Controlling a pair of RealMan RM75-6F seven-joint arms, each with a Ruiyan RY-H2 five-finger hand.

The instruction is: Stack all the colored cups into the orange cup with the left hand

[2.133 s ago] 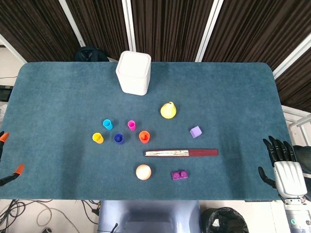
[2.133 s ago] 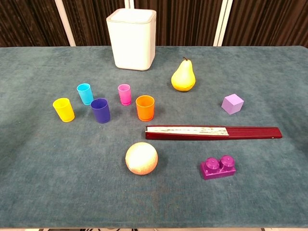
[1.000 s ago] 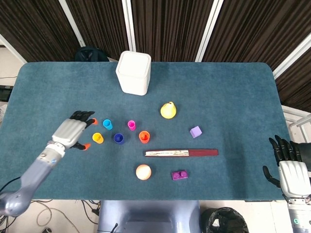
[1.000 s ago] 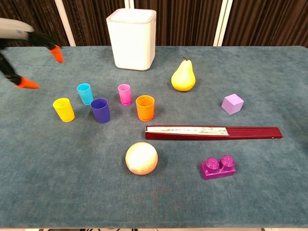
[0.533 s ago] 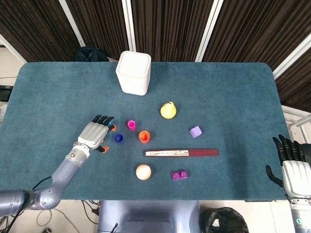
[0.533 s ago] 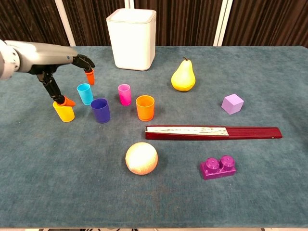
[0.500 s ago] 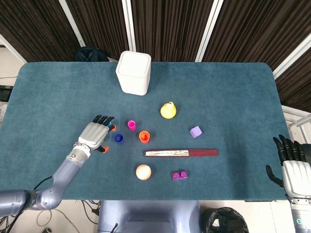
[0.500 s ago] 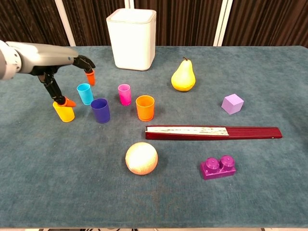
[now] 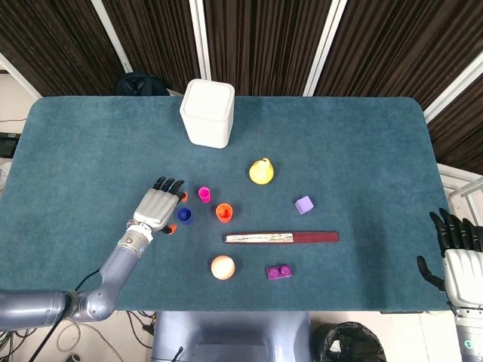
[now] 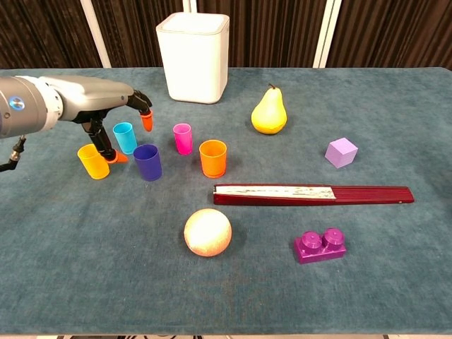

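Note:
Five small cups stand left of centre: yellow (image 10: 93, 161), cyan (image 10: 125, 137), dark blue (image 10: 147, 162), pink (image 10: 183, 138) and orange (image 10: 212, 157). My left hand (image 10: 106, 99) hovers over the cyan cup with its fingers spread, holding nothing. Its thumb tip reaches down between the yellow and dark blue cups. From the head view the left hand (image 9: 158, 205) hides those two cups, while the blue (image 9: 184, 215), pink (image 9: 204, 194) and orange (image 9: 224, 213) cups show. My right hand (image 9: 460, 264) hangs off the table's near right corner, empty, fingers apart.
A white bin (image 10: 193, 56) stands at the back. A yellow pear (image 10: 268, 113) and purple cube (image 10: 342, 152) lie to the right. A folded red fan (image 10: 311, 193), a peach ball (image 10: 207, 232) and a purple brick (image 10: 321, 246) lie nearer the front.
My left hand has come in from the left edge and moved right, from beside the yellow cup to over the cyan cup. The cups have not moved.

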